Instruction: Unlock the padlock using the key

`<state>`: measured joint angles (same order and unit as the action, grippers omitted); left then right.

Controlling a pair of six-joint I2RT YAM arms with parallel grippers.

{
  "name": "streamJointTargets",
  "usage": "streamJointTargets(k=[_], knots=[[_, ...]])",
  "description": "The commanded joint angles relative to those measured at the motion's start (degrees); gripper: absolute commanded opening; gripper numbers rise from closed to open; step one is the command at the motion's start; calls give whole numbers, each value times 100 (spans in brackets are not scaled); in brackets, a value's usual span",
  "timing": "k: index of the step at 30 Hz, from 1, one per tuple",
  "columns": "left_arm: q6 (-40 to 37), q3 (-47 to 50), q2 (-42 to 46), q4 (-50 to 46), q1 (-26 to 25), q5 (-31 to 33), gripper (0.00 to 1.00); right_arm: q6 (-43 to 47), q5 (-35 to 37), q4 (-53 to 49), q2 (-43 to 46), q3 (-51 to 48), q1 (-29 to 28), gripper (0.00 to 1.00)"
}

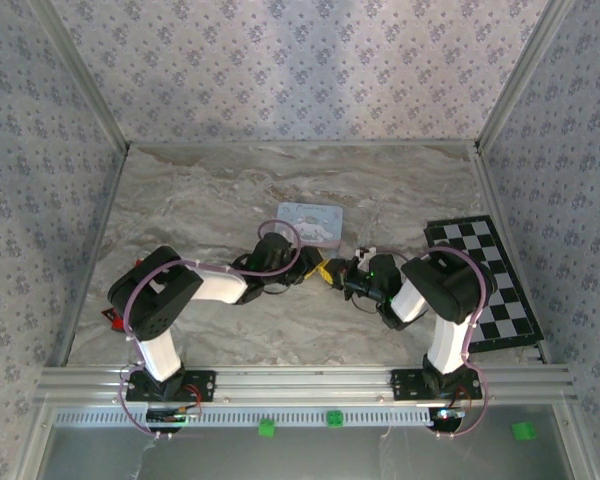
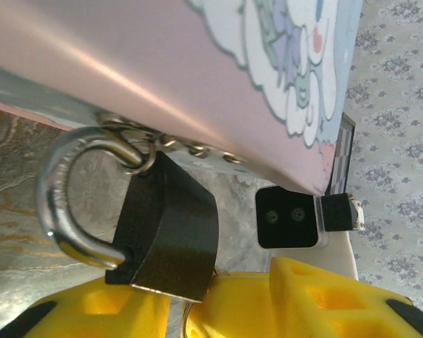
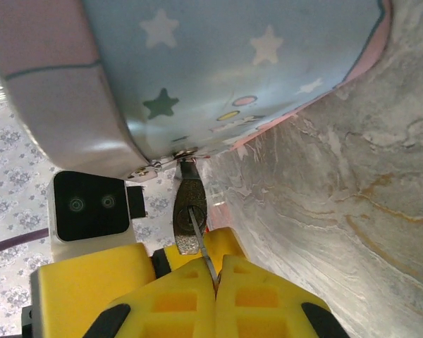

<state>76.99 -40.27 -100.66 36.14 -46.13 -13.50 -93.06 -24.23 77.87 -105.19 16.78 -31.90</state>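
From above, the two arms meet just in front of the pale blue, pink-rimmed cartoon tin box (image 1: pixel 315 215), which sits around the middle of the grey marbled tabletop (image 1: pixel 210 190). The left gripper (image 1: pixel 318 270) and right gripper (image 1: pixel 342 274) crowd nose to nose there and cover what hangs between them.

The left wrist view opens it up. The small black blocky padlock (image 2: pixel 173 236) dangles by its curved silver steel shackle (image 2: pixel 60 190) from the metal hasp (image 2: pixel 197 148) on the tin's near edge. Its lower corner dips between the yellow fingers (image 2: pixel 317 303) of the left gripper (image 2: pixel 182 310). Those jaws stand a little apart, but pressing the body or just off it? Can't tell.

Right wrist view now: the padlock (image 3: pixel 189 211) end-on, keyhole facing the camera. The thin silver metal key (image 3: pixel 209 262) runs up into it, its head pinched tight in the right gripper (image 3: pixel 216 274), jaws together on it. The left arm's black-and-white camera block (image 3: pixel 88 204) sits just beside.

At the tabletop's right edge lies a black-and-white checkerboard (image 1: pixel 485 285), well apart from the action.
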Motion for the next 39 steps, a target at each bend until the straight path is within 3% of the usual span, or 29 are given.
streamJointTargets(k=[1,11,39], knots=[[-136,185,145,57,59,92,46,156,-47,141,-141,-85,-65,0],[-124,468,146,266,190,471,49,166,-65,176,-268,-47,-206,0],[17,354,-165,974,287,181,15,188,167,176,-159,23,-290,0]])
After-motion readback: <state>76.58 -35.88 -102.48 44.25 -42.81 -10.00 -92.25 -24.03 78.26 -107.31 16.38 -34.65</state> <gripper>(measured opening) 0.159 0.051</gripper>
